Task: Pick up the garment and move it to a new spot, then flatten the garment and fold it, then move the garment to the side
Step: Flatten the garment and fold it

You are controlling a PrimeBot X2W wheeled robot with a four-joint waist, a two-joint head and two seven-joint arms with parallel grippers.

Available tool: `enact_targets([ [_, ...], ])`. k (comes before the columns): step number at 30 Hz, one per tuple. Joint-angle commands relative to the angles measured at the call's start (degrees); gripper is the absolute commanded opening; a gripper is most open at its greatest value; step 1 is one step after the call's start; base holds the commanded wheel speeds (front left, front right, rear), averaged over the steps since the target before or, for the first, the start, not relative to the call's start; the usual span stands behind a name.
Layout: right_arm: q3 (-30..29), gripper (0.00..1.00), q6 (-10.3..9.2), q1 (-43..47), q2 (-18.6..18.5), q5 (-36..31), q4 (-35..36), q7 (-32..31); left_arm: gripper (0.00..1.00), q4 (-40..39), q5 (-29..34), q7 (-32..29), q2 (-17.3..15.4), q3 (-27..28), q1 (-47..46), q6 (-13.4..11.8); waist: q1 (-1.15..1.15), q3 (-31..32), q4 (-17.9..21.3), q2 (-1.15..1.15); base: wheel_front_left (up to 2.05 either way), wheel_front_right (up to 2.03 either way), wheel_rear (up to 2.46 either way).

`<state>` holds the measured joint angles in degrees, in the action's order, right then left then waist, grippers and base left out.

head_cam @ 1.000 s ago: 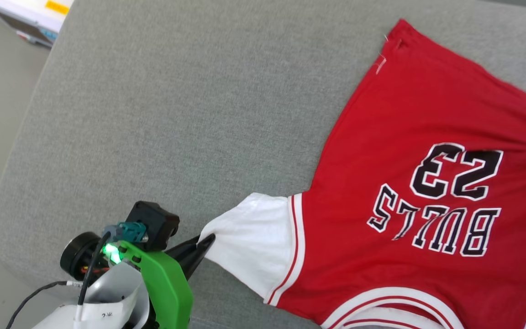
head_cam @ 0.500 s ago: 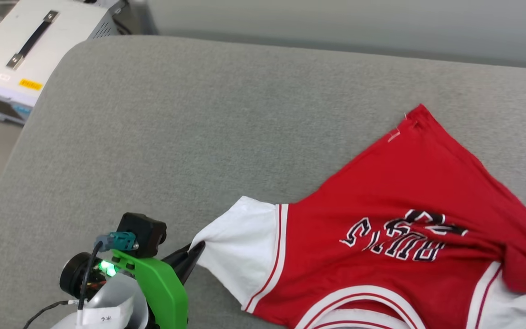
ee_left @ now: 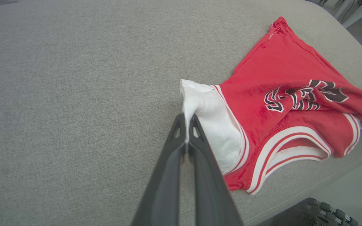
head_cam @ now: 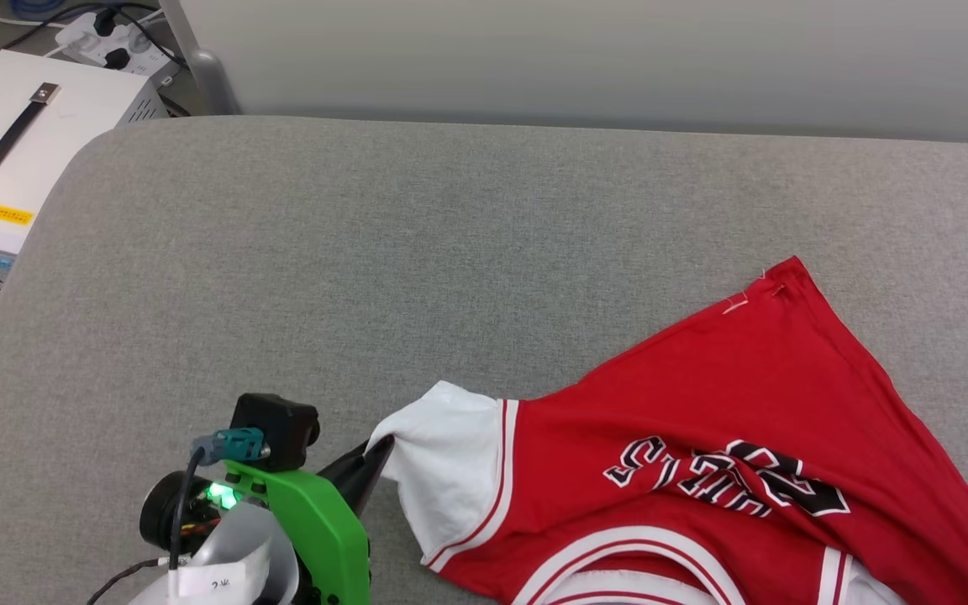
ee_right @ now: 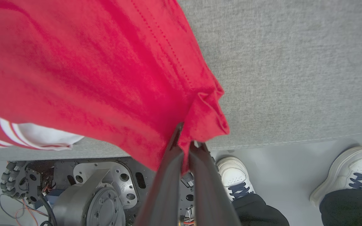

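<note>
You see a grey upholstered surface (head_cam: 366,252) beneath a pale wall (head_cam: 618,59). A white case (head_cam: 39,160) with a black handle (head_cam: 9,134) sits far left. A person's white sneakers (ee_right: 344,169) stand on the floor (ee_right: 287,163).

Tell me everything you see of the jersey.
The garment: red knit jersey, white sleeves, striped trim, black white-edged lettering buckled by folds. It lies rumpled on the grey cushion near its front edge. The left claw is shut on one sleeve's edge, the right claw on a red hem corner.
</note>
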<state>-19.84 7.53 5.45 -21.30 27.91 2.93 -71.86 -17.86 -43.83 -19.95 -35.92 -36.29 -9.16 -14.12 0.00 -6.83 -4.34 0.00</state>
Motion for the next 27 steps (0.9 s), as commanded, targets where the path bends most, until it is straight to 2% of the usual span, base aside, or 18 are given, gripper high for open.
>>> enact_targets([
  [1, -0.32, 0.57, -0.04, 0.01, 0.45, -0.19, 0.69, 0.15, 0.00, 0.21, 0.88, 0.47, 0.26, 0.08, -0.20, 0.06, 0.00, -0.07, -0.04, 0.00, 0.00, 0.00, 0.00],
  [2, -0.56, 1.00, -0.04, -0.34, 0.69, -0.18, 0.85, 0.15, 0.00, 0.25, 0.96, 0.43, 0.21, 0.00, -0.32, 0.15, 0.00, -0.10, -0.07, 0.00, 0.00, 0.00, 0.00],
  [10, 1.09, 1.00, -0.04, -6.40, -0.93, 3.06, 6.92, -0.14, 0.00, -1.69, 1.53, -0.35, -0.40, -0.34, -1.39, 0.46, 0.00, -1.80, -1.75, 0.00, 0.00, 0.00, 0.00],
  [16, 2.89, 1.00, -0.04, -16.00, -0.99, 3.65, 10.83, -2.94, 0.00, -4.52, 2.47, -1.23, -0.72, -0.80, -2.78, 0.58, 0.00, -5.49, -4.07, 0.00, 0.00, 0.00, 0.00],
  [21, 5.97, 1.00, -0.04, -23.97, -1.89, 1.39, 9.10, -4.51, 0.00, -6.48, 3.49, -1.54, -0.36, -1.28, -4.34, 0.73, 0.00, -9.56, -6.87, 0.00, 0.00, 0.00, 0.00],
  [27, 7.82, 1.00, -0.04, -32.36, -3.41, -1.36, 2.71, -5.04, 0.00, -7.50, 4.21, -1.48, 1.13, -2.48, -6.25, 1.65, 0.00, -13.85, -10.29, 0.00, 0.00, 0.00, 0.00],
])
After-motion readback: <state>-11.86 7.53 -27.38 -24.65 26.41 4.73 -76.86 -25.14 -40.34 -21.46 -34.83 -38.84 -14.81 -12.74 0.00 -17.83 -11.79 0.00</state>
